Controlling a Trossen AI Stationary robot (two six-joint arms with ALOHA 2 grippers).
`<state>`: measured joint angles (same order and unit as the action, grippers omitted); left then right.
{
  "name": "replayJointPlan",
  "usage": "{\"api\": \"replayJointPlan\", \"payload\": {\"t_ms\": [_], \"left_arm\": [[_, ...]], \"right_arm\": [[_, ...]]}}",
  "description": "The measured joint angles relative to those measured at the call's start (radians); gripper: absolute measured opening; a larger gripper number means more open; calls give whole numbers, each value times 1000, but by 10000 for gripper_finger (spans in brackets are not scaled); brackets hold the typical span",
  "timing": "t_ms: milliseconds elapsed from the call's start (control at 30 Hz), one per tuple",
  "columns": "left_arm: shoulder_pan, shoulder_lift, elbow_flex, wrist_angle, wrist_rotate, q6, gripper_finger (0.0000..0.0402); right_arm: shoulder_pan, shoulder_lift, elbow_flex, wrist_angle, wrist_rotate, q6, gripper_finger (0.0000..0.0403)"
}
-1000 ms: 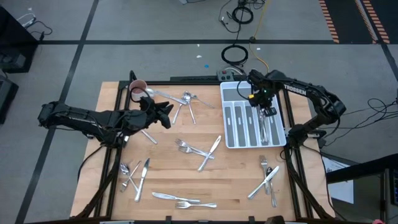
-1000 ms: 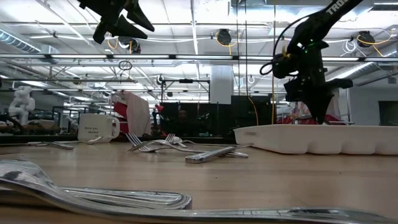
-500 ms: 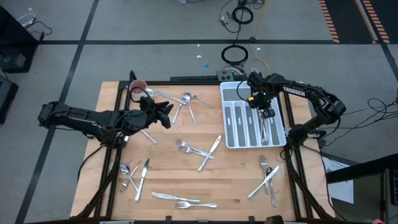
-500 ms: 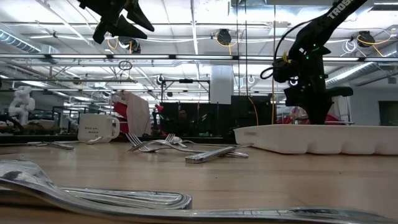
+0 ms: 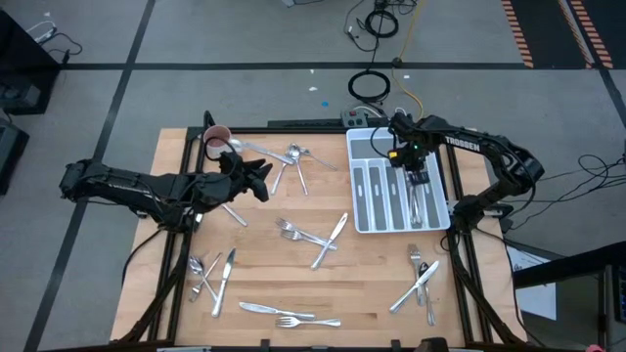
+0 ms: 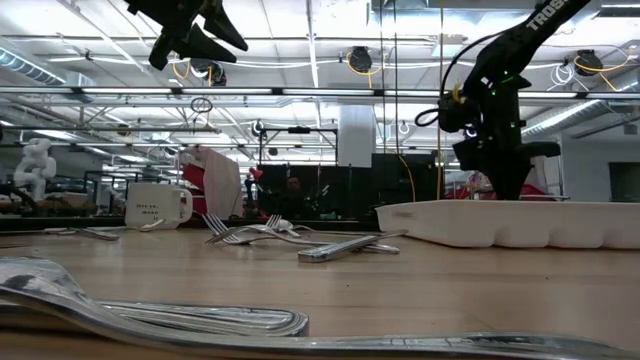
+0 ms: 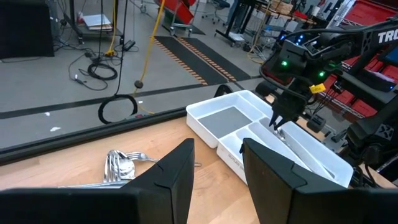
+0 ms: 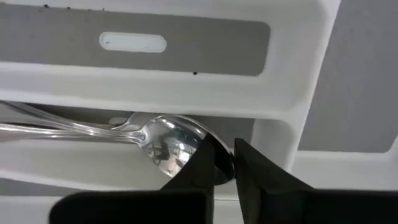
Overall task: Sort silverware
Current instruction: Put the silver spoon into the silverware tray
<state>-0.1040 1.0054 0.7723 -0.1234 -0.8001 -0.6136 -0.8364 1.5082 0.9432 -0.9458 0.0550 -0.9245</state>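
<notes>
We see the right gripper (image 5: 418, 177) lowered into the white compartmented plastic tray (image 5: 364, 217) at the table's right side. In the right wrist view its two dark fingers (image 8: 193, 173) stand only a narrow slit apart, with their tips pressed against the rim of a shiny silver spoon bowl (image 8: 166, 144); the spoon lies in a long tray slot with other slim metal handles (image 8: 56, 127) running off beside it. Whether the fingers actually pinch the spoon or merely touch it we cannot tell.

The left gripper (image 5: 262, 177) hovers above the table's left-centre, high over the wood in the low view (image 6: 205, 35). From the left wrist view its fingers (image 7: 177, 171) stand partly apart, with clear space between them and nothing held.

The rest of the shiny silver metal forks, spoons and table knives lie scattered on the light wooden table (image 5: 372, 293): a cluster near the pink-and-white mug (image 5: 216, 138) at the far left corner, a fork and knife crossed at the centre (image 5: 315, 236), a group at the near left (image 5: 210, 273), a knife and fork along the near edge (image 5: 289, 314), and several pieces at the near right (image 5: 423, 279).

White lettering reading "TROSSEN" runs along the right arm's forearm (image 5: 463, 143). The mug in the low view (image 6: 155, 204) carries small dark print too fine for us to read.
</notes>
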Motion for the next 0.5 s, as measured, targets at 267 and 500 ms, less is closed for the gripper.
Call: {"api": "replayJointPlan", "payload": {"t_ms": [267,500], "left_arm": [[0,0,0,0,0,0,141],[0,0,0,0,0,0,141]], "right_arm": [[0,0,0,1,3,50,54],[0,0,0,-9,-7,57,64]]}}
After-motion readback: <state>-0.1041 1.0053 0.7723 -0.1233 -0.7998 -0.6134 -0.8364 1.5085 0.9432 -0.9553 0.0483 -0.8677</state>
